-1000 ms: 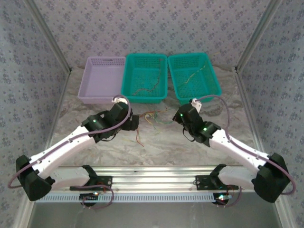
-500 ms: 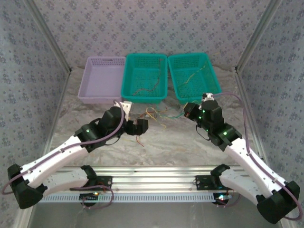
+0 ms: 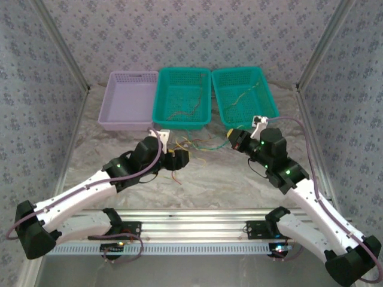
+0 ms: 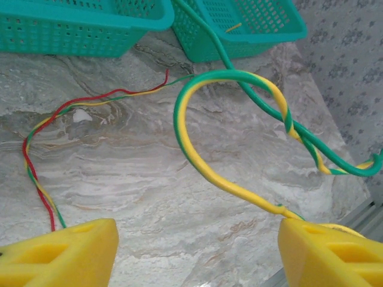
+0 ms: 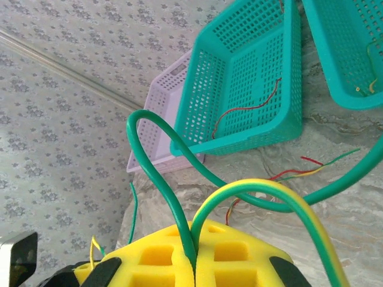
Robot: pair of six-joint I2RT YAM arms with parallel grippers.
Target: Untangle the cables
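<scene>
My right gripper (image 3: 235,139) is pressed together on the cables (image 3: 206,145). In the right wrist view its yellow pads (image 5: 227,263) meet with no gap, and two strands come up out of the seam of the gripper (image 5: 194,263). One is a plain green cable (image 5: 161,173) that arches up and over. The other is a green-and-yellow cable (image 5: 263,194) that bends off to the right.

My left gripper (image 3: 179,159) is spread wide. In the left wrist view the two yellow fingers (image 4: 66,254) sit at the bottom corners, well apart, with bare desk (image 4: 149,173) in the span of the gripper (image 4: 194,257). The green-and-yellow cable (image 4: 191,149) makes a big loop over the desk, and its near end touches the tip of my right-hand finger. A thin twist of red, yellow and green wires (image 4: 36,179) runs down to the left-hand finger. I cannot tell whether it touches.

From above, both arms reach diagonally inward from the near corners, well above the desk (image 3: 203,185). The left wrist is near the middle. The right wrist is just in front of the right teal basket (image 3: 222,113). The cables hang across the gap between the two grippers, in front of the middle teal basket (image 3: 182,123). More thin wires lie inside both teal baskets. A lilac basket (image 3: 122,124) stands to the left.
</scene>
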